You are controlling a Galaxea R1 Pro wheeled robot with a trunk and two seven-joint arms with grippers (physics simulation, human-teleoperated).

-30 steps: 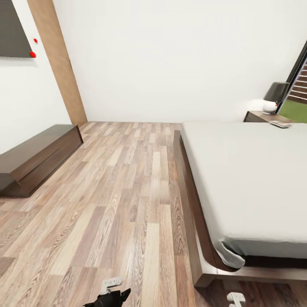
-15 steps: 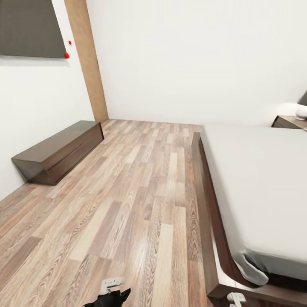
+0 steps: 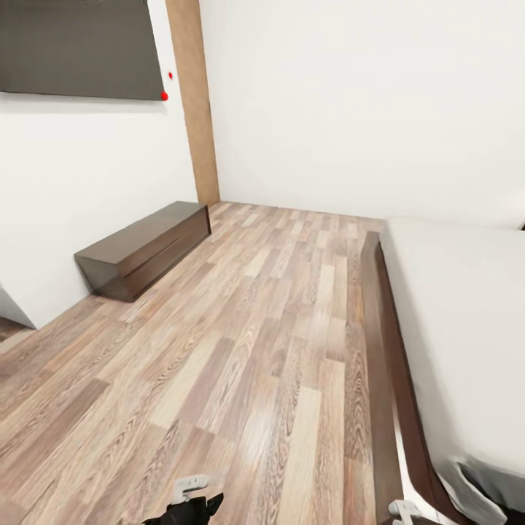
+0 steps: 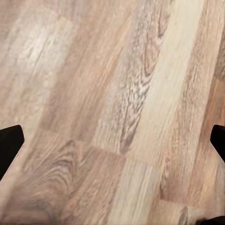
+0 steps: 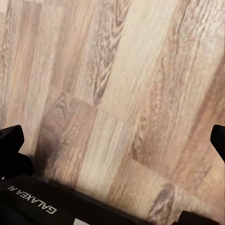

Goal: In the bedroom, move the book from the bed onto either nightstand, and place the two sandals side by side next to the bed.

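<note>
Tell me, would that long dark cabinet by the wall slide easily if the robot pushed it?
Probably not. The cabinet looks like solid wood, so likely heavy. It sits flat on the wooden floor, so it would probably scrape rather than roll or tip.

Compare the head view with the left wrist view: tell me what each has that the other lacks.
Head view alone: the bed at the right, a long dark cabinet by the left wall, a dark wall panel and white walls. Left wrist view alone: the left pincer, its dark fingertips wide apart at the picture's edges with nothing between them. Both: the wood-plank floor.
</note>
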